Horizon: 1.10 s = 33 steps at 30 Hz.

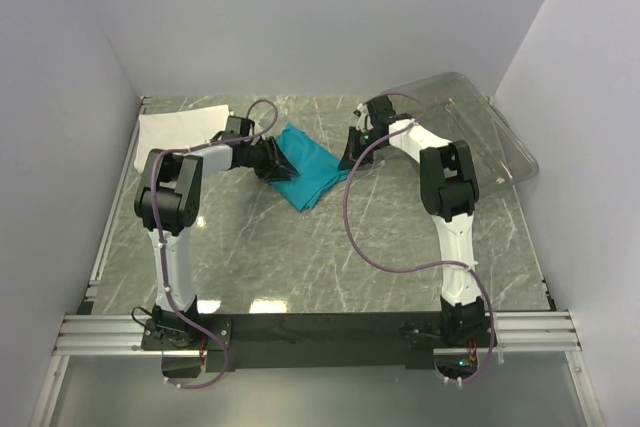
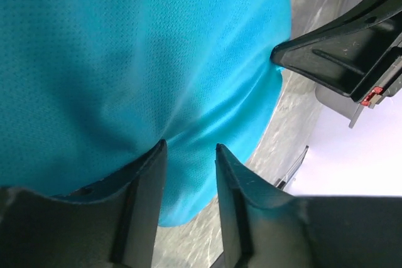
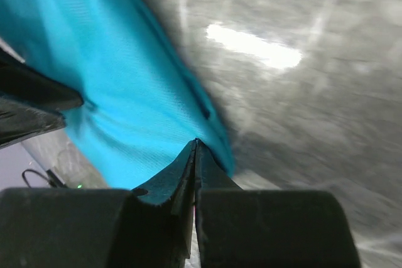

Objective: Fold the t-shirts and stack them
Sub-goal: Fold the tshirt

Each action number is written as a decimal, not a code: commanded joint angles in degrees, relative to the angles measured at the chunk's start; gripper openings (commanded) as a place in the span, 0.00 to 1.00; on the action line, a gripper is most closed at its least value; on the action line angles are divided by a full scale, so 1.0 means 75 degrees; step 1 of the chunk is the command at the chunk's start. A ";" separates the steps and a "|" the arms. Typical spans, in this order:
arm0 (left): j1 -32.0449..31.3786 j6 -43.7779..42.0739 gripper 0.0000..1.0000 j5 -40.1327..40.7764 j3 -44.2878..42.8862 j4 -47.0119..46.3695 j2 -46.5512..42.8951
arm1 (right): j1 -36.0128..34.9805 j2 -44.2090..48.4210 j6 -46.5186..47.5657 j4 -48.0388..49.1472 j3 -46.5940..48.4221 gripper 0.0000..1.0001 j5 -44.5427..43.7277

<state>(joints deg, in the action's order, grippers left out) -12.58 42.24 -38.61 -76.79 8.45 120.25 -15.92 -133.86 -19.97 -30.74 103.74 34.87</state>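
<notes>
The teal-blue t-shirt (image 1: pixel 308 173), folded small, lies on the marble table between my two grippers. My left gripper (image 1: pixel 268 159) is at its left edge. In the left wrist view the left gripper (image 2: pixel 188 145) has its jaws part-way apart, the teal t-shirt (image 2: pixel 125 61) loose between them, and creases run out from the tips. My right gripper (image 1: pixel 352 153) is at the shirt's right corner. The right wrist view shows this gripper (image 3: pixel 196 142) shut, pinching the edge of the teal t-shirt (image 3: pixel 119 92). The white t-shirt (image 1: pixel 176 130) lies flat at the back left.
A clear plastic tray (image 1: pixel 478 119) leans at the back right, against the right wall. White walls close in the table on the left, back and right. The right arm's fingers (image 2: pixel 326 54) show in the left wrist view, at the cloth's far edge.
</notes>
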 commanded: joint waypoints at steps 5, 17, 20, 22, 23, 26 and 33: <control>-0.0010 -0.0358 0.52 0.0332 -0.0366 -0.0188 -0.0492 | 0.0178 0.0340 0.0701 -0.0331 0.0205 0.13 0.0012; 0.0025 0.0308 0.53 0.0602 -0.2932 -0.0678 0.0618 | 0.0166 0.2495 0.3118 -0.0131 -0.0999 0.28 0.2616; 0.0025 0.0965 0.43 0.0496 -0.3178 -0.1068 0.1169 | 0.0166 0.2788 0.3318 -0.0237 -0.1363 0.28 0.2628; 0.0025 0.1211 0.40 0.0600 -0.3517 -0.1454 0.1521 | 0.0178 0.3011 0.3423 -0.0249 -0.1666 0.28 0.2593; 0.0036 0.1258 0.39 0.0636 -0.3693 -0.1443 0.1638 | 0.0178 0.3094 0.3435 -0.0226 -0.1784 0.28 0.2592; 0.0036 0.1306 0.37 0.0730 -0.4524 -0.1162 0.2235 | 0.0189 0.3363 0.3424 -0.0085 -0.2217 0.27 0.2593; 0.0060 0.1340 0.47 0.1585 -0.5814 0.0021 0.3488 | 0.0213 0.3692 0.3342 0.0138 -0.2723 0.27 0.2569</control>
<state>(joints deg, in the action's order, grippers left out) -12.40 51.31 -30.06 -115.33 6.42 144.90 -14.83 -111.46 4.36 -32.16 83.50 53.39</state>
